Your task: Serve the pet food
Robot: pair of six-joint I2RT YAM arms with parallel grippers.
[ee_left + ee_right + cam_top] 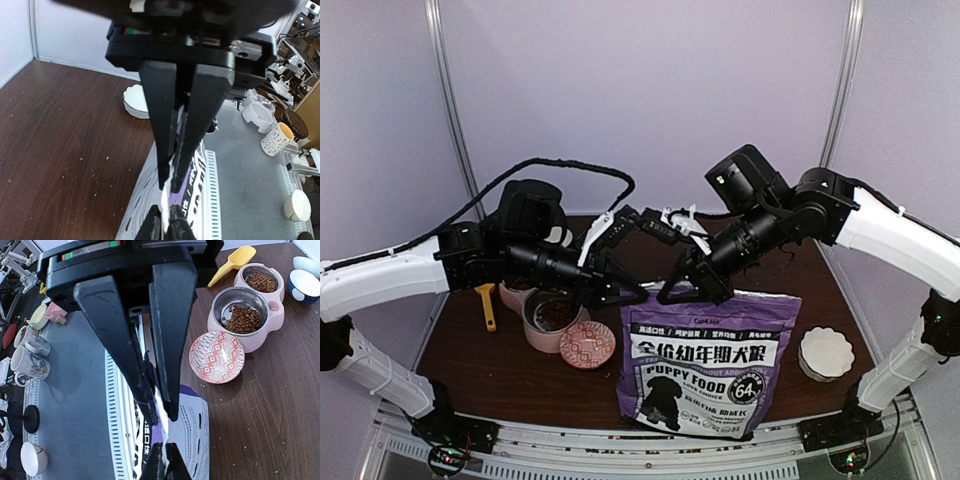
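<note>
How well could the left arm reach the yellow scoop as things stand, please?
Probably not yet: the left gripper is shut on the top of the purple bag. The yellow scoop lies uncovered beside the pink feeder, likely reachable after letting go.

In the top view we see soft, even light from overhead, with a faint violet cast on the walls behind the purple bag (710, 360). Left of the bag the dark table (460, 350) is dim, and shadows beside the bag are faint and soft-edged. The white shell of the left arm (380, 275) is close to overexposed, while the black wrists above the bag lose detail. In the wrist views the left gripper (168, 186) and right gripper (161, 415) loom dark and slightly soft. The mugs (27, 365) far left of the bag bend with lens distortion, and the steel bowl (235, 294) carries a mild glint.
</note>
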